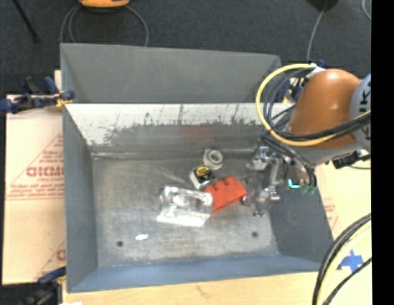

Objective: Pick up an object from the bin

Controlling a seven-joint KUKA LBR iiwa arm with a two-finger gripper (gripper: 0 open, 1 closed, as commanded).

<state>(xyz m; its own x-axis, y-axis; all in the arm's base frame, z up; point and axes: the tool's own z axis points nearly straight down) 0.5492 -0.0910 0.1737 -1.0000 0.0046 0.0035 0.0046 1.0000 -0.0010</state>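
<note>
The gripper [263, 184] hangs low over the right part of the bin [79, 202], close to its right wall and about midway between the back and front walls. Whether it is open or closed cannot be told from this angle, and nothing can be seen in its grasp.

Just beside it, toward the bin's middle, lies a red-orange toy block [224, 192] (the nearest thing to the tool). The block's left end touches a clear plastic package [183, 206] lying flat near the centre of the floor. Behind the block sit a small black, yellow and white item [198, 173] and, nearer the back wall, a small grey roll of tape [213, 157]. A white scrap [141, 237] lies apart toward the front-left corner.
</note>
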